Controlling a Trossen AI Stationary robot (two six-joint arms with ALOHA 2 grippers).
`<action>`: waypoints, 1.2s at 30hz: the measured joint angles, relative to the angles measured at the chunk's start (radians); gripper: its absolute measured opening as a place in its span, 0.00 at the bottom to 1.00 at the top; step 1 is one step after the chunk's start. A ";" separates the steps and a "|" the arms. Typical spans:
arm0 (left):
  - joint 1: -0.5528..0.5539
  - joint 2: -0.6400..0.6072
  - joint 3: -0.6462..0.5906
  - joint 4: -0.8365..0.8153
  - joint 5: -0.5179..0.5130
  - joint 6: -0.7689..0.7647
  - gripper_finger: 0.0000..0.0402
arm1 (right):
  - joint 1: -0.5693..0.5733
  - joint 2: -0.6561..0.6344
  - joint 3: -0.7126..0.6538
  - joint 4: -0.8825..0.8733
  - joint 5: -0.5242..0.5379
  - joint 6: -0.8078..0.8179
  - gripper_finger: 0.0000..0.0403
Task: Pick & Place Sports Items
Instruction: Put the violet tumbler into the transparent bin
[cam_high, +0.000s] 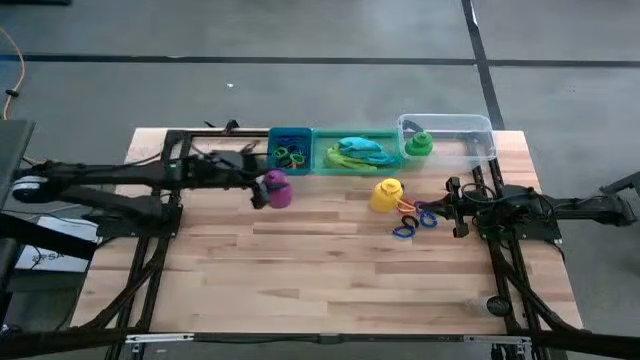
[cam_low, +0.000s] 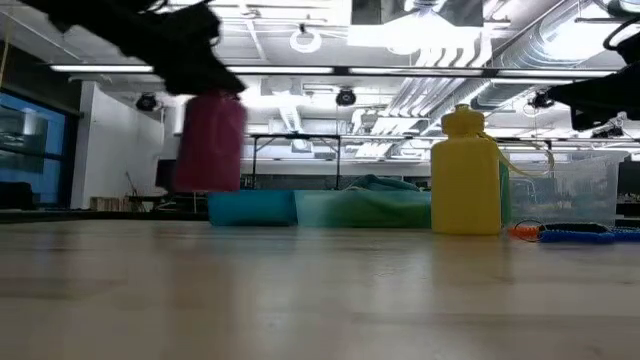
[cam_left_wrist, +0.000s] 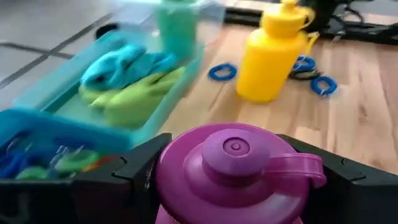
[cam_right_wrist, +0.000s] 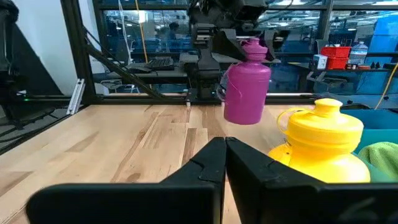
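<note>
Left claw (cam_left_wrist: 233, 180): clamped on purple bottle (cam_high: 277, 188), lifted clear of table (cam_high: 320, 280).
Right claw (cam_right_wrist: 225, 163): fingers together, beside yellow bottle (cam_high: 386, 194).

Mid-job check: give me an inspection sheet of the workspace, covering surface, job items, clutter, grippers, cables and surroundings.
Surface: wooden table, front half bare.
Job's things: purple bottle lifted off the table; yellow bottle upright on the wood; green bottle in the clear bin; teal and lime cloths in the green bin; rings in the blue bin; more rings loose beside the yellow bottle.
Clutter: nothing seen.
Grippers: left gripper shut on purple bottle; right gripper shut, empty, near the loose rings.
Cables: nothing seen on the table.
Surroundings: concrete floor.
</note>
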 joint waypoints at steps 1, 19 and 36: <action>-0.009 0.036 0.021 0.026 0.000 0.005 0.51 | 0.000 0.000 0.000 0.000 0.000 0.000 0.00; -0.141 0.596 0.364 0.329 -0.001 0.005 0.51 | 0.000 0.000 0.000 0.000 0.000 0.000 0.00; -0.216 0.684 0.402 0.345 -0.019 -0.028 0.51 | 0.000 0.000 0.000 0.000 0.000 0.000 0.00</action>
